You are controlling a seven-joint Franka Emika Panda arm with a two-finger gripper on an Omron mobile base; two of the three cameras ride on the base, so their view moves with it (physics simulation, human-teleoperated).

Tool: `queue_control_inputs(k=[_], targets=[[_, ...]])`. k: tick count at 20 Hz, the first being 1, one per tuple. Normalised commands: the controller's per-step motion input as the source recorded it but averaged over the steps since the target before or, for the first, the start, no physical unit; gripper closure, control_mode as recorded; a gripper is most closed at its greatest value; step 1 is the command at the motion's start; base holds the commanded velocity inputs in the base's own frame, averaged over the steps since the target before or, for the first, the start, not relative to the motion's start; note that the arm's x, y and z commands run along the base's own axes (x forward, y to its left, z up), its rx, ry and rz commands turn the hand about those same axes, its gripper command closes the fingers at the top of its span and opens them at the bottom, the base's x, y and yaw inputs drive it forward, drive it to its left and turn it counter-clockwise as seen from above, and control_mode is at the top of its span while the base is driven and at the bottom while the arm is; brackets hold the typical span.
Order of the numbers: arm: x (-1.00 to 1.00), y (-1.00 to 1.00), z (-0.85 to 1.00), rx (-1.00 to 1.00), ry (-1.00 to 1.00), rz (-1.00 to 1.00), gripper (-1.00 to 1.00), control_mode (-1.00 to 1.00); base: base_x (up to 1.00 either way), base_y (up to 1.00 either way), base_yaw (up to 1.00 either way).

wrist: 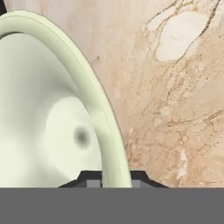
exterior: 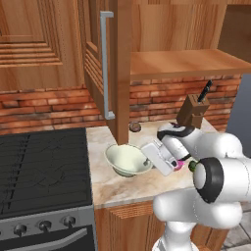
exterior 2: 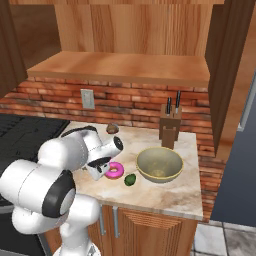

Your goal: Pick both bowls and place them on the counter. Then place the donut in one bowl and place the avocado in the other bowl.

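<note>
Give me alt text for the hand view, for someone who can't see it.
Close up, the gripper is shut on the rim of the cream-white bowl, one dark fingertip inside the rim and the other outside it. The bowl's pale hollow takes up the left, and the beige marbled counter lies beneath and to the right.
</note>
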Motion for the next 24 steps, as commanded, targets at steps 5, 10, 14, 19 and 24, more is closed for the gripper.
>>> queue_control_inputs(k=[5, 10, 14, 19, 24], targets=[[0.11, 0.01, -0.09, 0.01, 0.00, 0.00, 1.00, -1.00, 0.00, 0.00, 0.00], [-0.21, 0.00, 0.35, 0.00, -0.07, 0.00, -1.00, -1.00, 0.00, 0.00, 0.00], [-0.22, 0.00, 0.42, 0.00, -0.15, 0.00, -1.00, -1.00, 0.00, 0.00, 0.00], [-0.18, 0.00, 0.33, 0.00, -0.11, 0.00, -1.00, -1.00, 0.00, 0.00, 0.00], [-0.07, -0.18, 0.41, -0.01, -0.05, 0.00, -1.00, -1.00, 0.00, 0.00, 0.00]])
